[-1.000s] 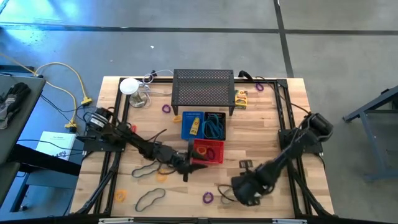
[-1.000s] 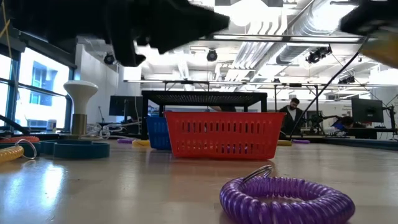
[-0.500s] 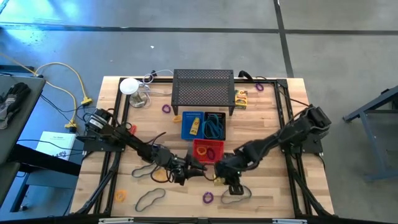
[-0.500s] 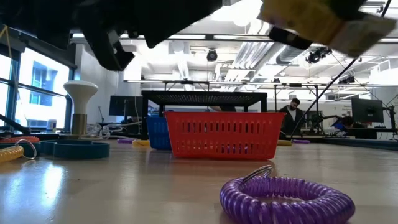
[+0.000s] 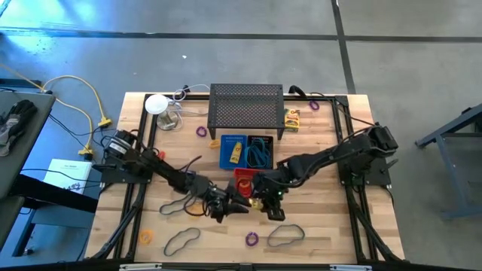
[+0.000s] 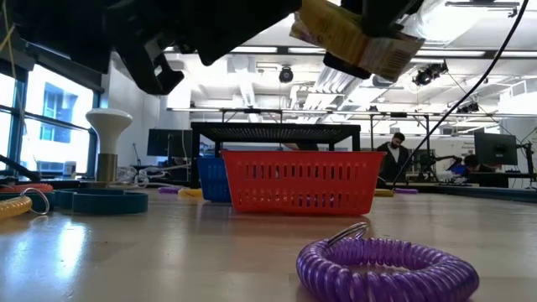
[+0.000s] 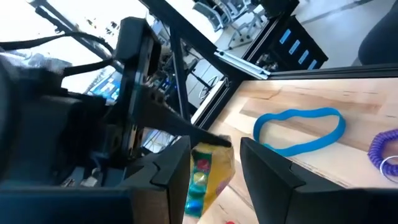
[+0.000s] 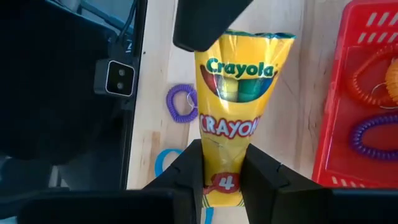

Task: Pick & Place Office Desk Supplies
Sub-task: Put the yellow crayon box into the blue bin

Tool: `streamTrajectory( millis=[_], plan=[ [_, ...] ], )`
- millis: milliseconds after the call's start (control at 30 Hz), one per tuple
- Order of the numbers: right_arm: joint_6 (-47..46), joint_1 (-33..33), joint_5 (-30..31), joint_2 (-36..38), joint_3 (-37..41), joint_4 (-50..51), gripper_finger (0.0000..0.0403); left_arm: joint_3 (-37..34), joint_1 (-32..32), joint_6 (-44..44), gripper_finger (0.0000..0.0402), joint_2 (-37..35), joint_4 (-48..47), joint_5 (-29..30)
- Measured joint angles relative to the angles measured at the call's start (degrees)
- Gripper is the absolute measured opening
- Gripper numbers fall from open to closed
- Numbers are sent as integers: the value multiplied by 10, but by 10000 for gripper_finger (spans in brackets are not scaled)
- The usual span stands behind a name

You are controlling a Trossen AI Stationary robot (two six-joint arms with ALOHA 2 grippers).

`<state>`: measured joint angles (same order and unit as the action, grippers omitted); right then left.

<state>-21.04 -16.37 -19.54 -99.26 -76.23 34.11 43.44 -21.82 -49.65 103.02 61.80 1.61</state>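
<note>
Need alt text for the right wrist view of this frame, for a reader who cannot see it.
The right gripper holds a yellow Crayola crayon box between its dark fingers, above the wooden table. A purple coil ring lies beyond it, and a red bin beside it holds orange and purple coils.

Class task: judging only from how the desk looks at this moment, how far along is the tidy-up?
Done: the blue bin holds a yellow box, the black bin a blue cord, the red bin coiled rings. In hand: the right claw is shut on a crayon pack, beside the open left claw. Left: a purple ring, cord loops and a yellow box lie loose on the table.
</note>
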Motion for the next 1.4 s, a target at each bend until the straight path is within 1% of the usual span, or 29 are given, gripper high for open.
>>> streamTrajectory(
  millis=[133,233,433,567,667,1033,1133,1300,1400],
  plan=[
    [2,8,-6,0,0,-1,68,1,7,-3,134,0,0,-21],
    [5,14,-8,0,0,-1,68,1,17,18,134,0,-1,-34],
    [4,14,-6,0,0,-4,68,1,36,30,134,0,-2,-84],
    [4,14,-8,0,0,-11,68,1,45,45,134,0,-5,-89],
    [4,14,-21,0,0,-25,68,2,50,46,133,0,-4,-100],
    [4,13,-30,-1,0,-36,68,3,49,42,130,0,-13,-93],
    [2,10,-29,-1,0,-36,68,3,48,37,110,0,-13,-93],
    [-5,10,-32,-1,0,-41,69,3,48,40,56,0,-14,-94],
    [-16,10,-32,-1,0,-42,82,3,47,51,34,0,-14,-90]
  ],
)
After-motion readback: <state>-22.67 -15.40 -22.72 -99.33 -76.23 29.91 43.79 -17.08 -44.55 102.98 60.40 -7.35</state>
